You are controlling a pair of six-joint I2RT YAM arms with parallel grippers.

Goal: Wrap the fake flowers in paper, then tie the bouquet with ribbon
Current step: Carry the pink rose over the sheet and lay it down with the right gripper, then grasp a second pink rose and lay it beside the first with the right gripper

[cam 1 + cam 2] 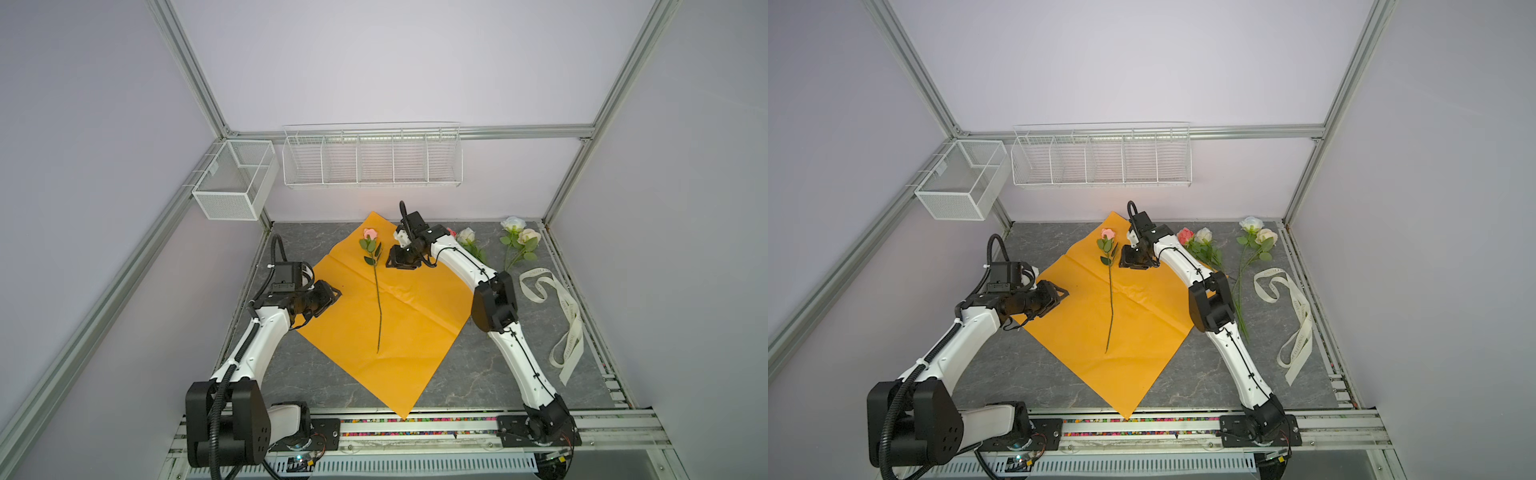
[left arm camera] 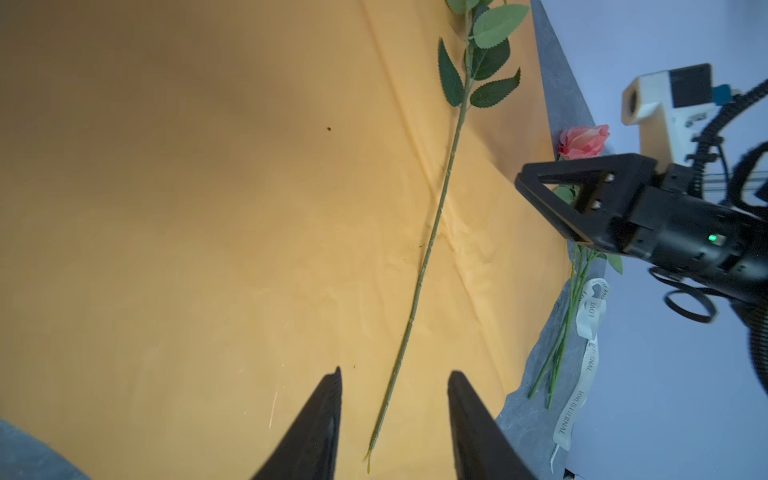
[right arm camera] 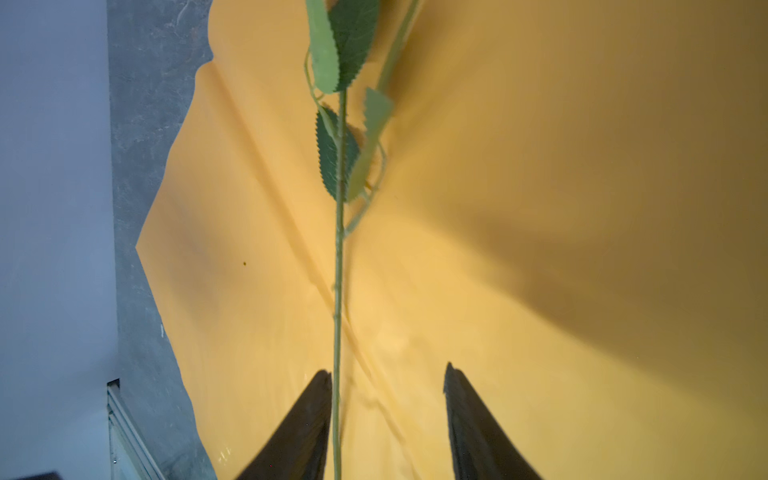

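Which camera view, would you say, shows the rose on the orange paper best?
Both top views: the rose shows whole, pink bloom to stem tip, on the orange paper. The left wrist view has stem and leaves but no bloom; the right wrist view only a close stretch of stem and leaves.

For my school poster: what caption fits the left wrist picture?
A leafy green stem lies on the orange paper, seen past the open left gripper.

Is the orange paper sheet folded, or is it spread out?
Spread out: the orange paper sheet lies flat on the table, only creased, one pink rose on it.
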